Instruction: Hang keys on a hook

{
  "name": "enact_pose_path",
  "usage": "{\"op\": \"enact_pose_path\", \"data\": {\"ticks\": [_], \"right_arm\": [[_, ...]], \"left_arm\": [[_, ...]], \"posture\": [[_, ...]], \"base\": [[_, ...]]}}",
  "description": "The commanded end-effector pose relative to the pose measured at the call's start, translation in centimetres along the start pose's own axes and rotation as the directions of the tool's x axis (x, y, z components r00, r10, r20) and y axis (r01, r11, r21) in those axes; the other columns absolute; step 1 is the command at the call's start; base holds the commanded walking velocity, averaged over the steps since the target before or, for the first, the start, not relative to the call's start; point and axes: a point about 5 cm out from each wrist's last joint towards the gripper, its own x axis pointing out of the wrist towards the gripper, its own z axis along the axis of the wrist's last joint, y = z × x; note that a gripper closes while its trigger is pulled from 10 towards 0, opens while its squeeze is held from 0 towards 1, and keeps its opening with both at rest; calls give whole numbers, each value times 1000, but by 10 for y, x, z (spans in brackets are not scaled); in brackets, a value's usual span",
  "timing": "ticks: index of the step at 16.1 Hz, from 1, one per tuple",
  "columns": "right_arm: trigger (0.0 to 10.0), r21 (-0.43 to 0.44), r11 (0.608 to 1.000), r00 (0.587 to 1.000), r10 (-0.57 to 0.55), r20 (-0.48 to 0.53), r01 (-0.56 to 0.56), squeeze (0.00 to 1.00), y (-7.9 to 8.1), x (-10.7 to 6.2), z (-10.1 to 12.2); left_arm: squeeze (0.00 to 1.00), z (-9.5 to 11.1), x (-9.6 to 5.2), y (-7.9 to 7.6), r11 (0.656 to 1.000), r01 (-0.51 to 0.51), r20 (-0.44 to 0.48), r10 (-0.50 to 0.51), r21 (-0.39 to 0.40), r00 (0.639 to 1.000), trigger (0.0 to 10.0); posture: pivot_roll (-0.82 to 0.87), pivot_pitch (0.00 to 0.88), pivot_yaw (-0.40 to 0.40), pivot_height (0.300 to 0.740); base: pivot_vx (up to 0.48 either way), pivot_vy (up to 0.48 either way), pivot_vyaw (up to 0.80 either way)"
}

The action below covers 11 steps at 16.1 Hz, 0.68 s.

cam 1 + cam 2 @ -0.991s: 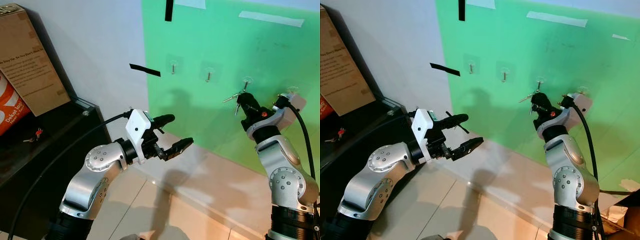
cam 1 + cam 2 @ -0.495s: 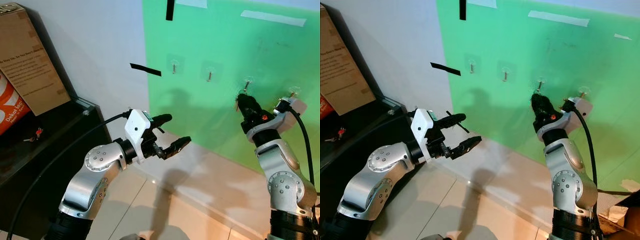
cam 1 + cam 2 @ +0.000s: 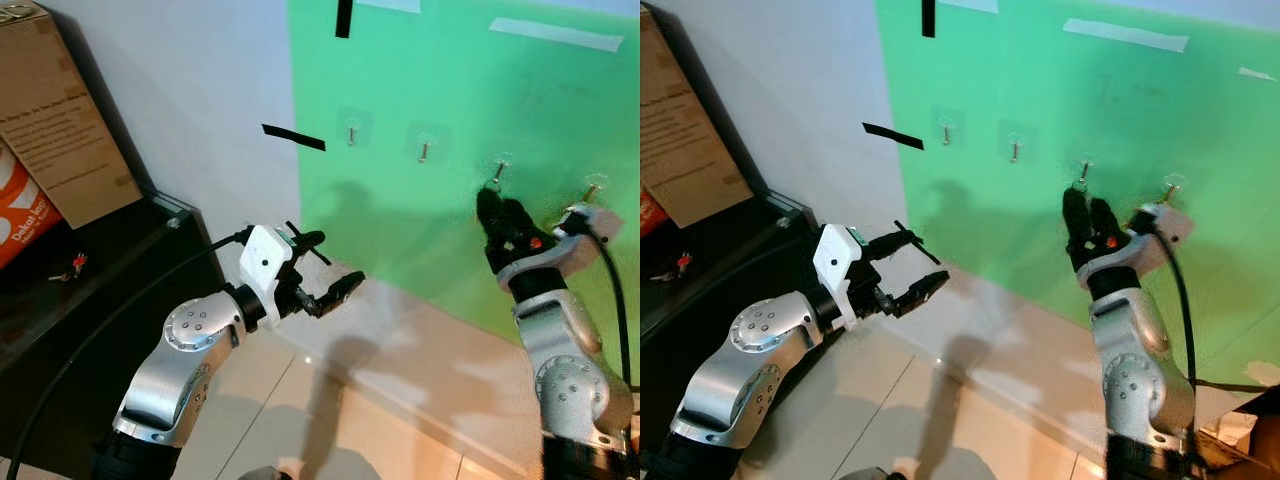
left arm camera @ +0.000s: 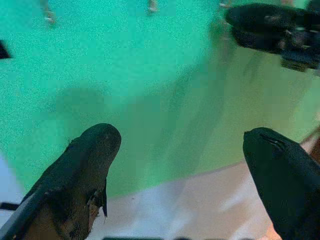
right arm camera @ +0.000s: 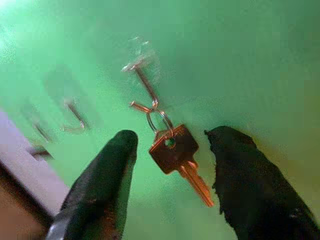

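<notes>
A copper key (image 5: 176, 151) hangs by its ring from a clear wall hook (image 5: 144, 82), free of both fingers. My right gripper (image 5: 172, 136) is open, one black finger (image 5: 107, 170) on each side of the key without touching it. In the head views the right gripper (image 3: 498, 214) sits just below the third hook (image 3: 497, 172) on the green sheet (image 3: 450, 90); the key is hidden behind it there. My left gripper (image 3: 335, 262) is open and empty, held low in front of the wall, left of the hooks.
Three more clear hooks (image 3: 352, 132) (image 3: 423, 150) (image 3: 590, 189) line the green sheet. A black cabinet (image 3: 110, 290) stands at the left with a cardboard box (image 3: 55, 120) and a small red item (image 3: 72, 266) on it. Pale tiled floor lies below.
The right gripper stayed at the third hook and opened, leaving the key hanging. The left arm sank a little lower.
</notes>
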Motion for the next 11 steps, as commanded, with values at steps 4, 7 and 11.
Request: {"op": "enact_pose_path", "data": {"ticks": [4,7,11], "right_arm": [[10000,-74,996,999,-52,-17,51,1000,-4,-9,-10],[10000,-135,990,986,4,-165,-27,1000,4,-20,-34],[10000,-285,952,963,35,-268,-114,1000,4,-26,-52]], "left_arm": [[27,-12,-12,12,984,-179,-35,180,27,983,10000],[20,-23,-23,16,952,-301,-57,303,47,951,10000],[8,-30,-31,17,912,-408,-76,410,47,909,10000]], "posture": [[-78,0,61,740],[-67,0,52,740],[-40,0,27,740]], "base": [[0,0,0],[0,0,0],[0,0,348]]}}
